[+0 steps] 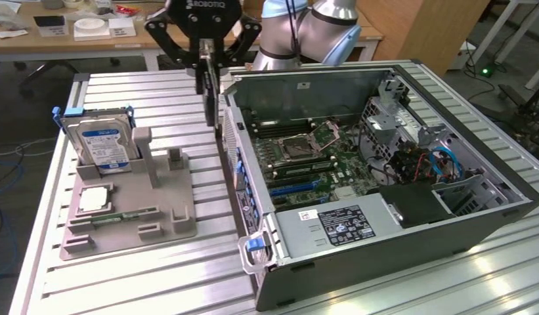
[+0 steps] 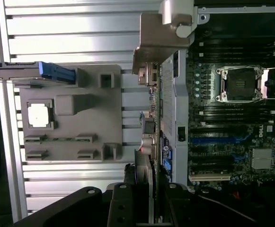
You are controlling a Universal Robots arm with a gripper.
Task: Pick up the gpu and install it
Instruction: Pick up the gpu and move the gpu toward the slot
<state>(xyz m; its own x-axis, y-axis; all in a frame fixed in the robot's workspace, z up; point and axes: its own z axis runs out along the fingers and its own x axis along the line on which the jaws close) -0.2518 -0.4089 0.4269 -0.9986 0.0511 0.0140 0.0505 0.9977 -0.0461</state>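
Observation:
My gripper [image 1: 205, 63] hangs at the back of the table, shut on the top edge of the gpu [image 1: 211, 98]. The card hangs upright and edge-on, just outside the rear wall of the open computer case [image 1: 339, 256], between the case and the grey tray [image 1: 129, 190]. In the wrist view the gpu [image 2: 154, 109] runs away from my gripper [image 2: 149, 189] as a thin edge, and its silver end bracket [image 2: 158, 42] is at the far end. The motherboard [image 1: 304, 157] lies exposed inside the case, with blue slots [image 1: 291, 187] near the front.
The grey tray [image 2: 80, 113] holds an upright hard drive [image 1: 103, 144] with a blue-white label, a square chip [image 1: 92, 199] and a narrow green memory stick [image 1: 125, 215]. Cables and drive bays fill the case at the exterior view's right. A desk stands behind the table.

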